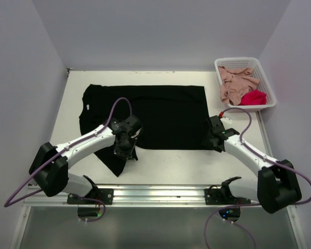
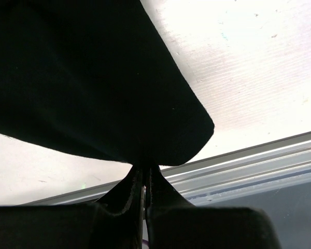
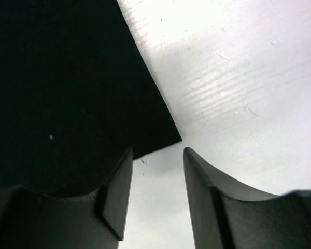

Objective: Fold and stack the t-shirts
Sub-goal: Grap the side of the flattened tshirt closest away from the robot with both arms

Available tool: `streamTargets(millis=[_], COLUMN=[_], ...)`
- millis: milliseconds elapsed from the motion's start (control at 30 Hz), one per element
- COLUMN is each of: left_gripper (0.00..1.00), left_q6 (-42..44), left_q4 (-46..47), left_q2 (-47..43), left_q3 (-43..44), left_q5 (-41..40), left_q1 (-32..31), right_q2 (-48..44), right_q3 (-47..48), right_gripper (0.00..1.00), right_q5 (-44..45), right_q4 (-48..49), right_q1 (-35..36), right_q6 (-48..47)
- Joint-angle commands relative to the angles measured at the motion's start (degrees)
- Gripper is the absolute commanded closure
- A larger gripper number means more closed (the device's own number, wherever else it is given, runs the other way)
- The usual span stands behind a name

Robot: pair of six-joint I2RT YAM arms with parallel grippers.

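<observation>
Top external view: one shirt laid out, no fold made yet, two more waiting.

Spread flat across the middle of the table [image 1: 166, 163], the black t-shirt [image 1: 160, 114] has its near-left flap pinched in the closed left gripper [image 2: 144, 168]. The right gripper [image 3: 158, 155] sits at the shirt's near-right corner with jaws apart, the cloth corner just ahead of the gap and not gripped. A pink t-shirt [image 1: 236, 83] and a red t-shirt [image 1: 254, 97] lie crumpled in the white basket [image 1: 269, 85] at the far-right corner. The task looks barely begun: nothing is folded or stacked, and all three shirts remain to do.
</observation>
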Motion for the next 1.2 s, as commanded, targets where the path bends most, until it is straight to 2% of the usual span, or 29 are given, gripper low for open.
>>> streamTargets(millis=[0, 133, 300, 500, 667, 1000, 1167], left_gripper=[1.0, 1.0, 1.0, 1.0, 1.0, 1.0, 1.0], left_q6=[-0.9, -0.9, -1.1, -1.6, -1.9, -2.2, -2.1], left_q4=[-1.6, -1.6, -1.7, -2.3, -2.2, -1.5, -1.4], left_q2=[-1.8, -2.0, -2.6, -4.3, -4.9, -5.3, -5.4], left_q3=[2.6, 2.7, 2.7, 1.7, 1.1, 0.0, -0.4], left_q5=[-0.8, -0.7, -0.7, -0.9, -0.8, 0.1, 0.3], left_q1=[-0.3, -0.3, -0.3, -0.3, -0.3, -0.3, -0.3], right_q2=[-6.0, -7.4, -3.8, -4.1, -6.3, -8.4, -5.7], right_q3=[-0.4, -0.6, -2.0, -5.5, -6.8, -8.5, -10.9], right_gripper=[0.49, 0.46, 0.47, 0.53, 0.56, 0.54, 0.51], right_q5=[-0.2, -0.4, -2.5, -4.2, -2.5, -3.7, -7.4], right_q4=[-5.4, -6.7, -3.4, 1.4, 1.8, 6.4, 9.3], right_q1=[-0.3, -0.3, -0.4, -1.7, -2.7, -5.2, -7.5], right_q6=[1.8, 2.1, 3.6, 7.6, 10.4, 11.1, 13.5])
